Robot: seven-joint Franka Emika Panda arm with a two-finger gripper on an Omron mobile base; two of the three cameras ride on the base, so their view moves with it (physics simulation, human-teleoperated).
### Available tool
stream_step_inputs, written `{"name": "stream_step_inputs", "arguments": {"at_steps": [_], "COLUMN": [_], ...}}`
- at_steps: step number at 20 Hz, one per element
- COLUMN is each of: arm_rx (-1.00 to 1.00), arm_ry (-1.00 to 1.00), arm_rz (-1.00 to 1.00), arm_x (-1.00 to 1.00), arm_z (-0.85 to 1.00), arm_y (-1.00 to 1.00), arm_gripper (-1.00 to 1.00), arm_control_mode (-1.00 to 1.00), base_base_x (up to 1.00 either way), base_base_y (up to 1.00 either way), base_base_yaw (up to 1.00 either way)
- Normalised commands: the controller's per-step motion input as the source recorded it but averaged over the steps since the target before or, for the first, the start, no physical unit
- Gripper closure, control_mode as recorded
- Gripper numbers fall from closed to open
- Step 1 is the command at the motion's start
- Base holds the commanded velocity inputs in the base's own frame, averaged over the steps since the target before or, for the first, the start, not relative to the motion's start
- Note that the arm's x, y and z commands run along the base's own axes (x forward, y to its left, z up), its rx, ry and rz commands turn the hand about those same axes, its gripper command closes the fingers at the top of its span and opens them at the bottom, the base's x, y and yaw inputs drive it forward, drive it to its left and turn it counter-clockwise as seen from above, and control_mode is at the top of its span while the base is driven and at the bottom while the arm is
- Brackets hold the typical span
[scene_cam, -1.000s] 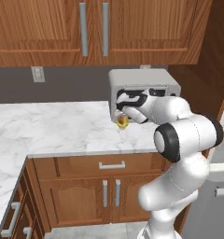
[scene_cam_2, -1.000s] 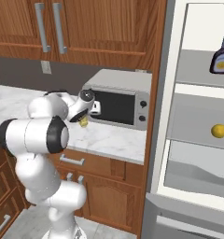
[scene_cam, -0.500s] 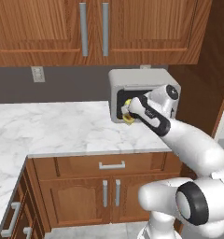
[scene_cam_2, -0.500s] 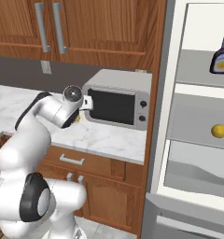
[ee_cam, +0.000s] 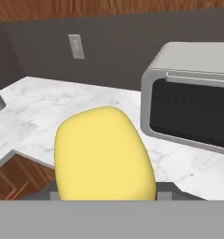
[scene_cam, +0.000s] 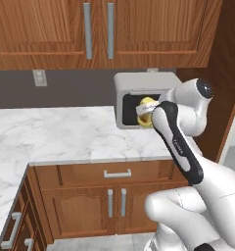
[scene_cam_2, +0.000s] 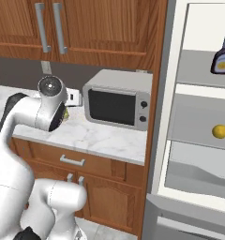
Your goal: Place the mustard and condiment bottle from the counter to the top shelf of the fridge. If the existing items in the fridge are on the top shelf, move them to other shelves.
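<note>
Mustard, the small squat all-yellow squeeze bottle, sits squeezed tight in your end effector, up in the air above the white marble table and just in front of the grey microwave oven. Look to the tall white fridge: the dark brown condiment bottle with the blue cap stands on its top shelf. The small round yellow ball rests on the grey shelf below it.
</note>
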Motion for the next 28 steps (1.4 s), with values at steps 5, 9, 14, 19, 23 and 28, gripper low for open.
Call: {"name": "stream_step_inputs", "arguments": {"at_steps": [5,9,14,19,23,28], "arm_rx": [0.01,0.01,0.00,0.00,0.00,0.00], "arm_ry": [0.10,0.02,-0.10,0.00,0.00,0.00], "arm_rz": [-0.07,-0.05,-0.06,0.00,0.00,0.00], "arm_x": [-1.00,-1.00,-0.79,-0.01,-0.83,-0.87], "arm_z": [0.92,0.38,0.00,0.00,0.00,0.00], "arm_y": [-0.05,-0.09,-0.15,0.00,-0.12,-0.20], "arm_gripper": [1.00,1.00,1.00,1.00,1.00,1.00], "arm_control_mode": [-1.00,-1.00,-1.00,-1.00,-1.00,-1.00], "base_base_x": [0.00,0.00,0.00,0.00,0.00,0.00], "base_base_y": [0.00,0.00,0.00,0.00,0.00,0.00], "base_base_yaw": [0.00,0.00,0.00,0.00,0.00,0.00]}}
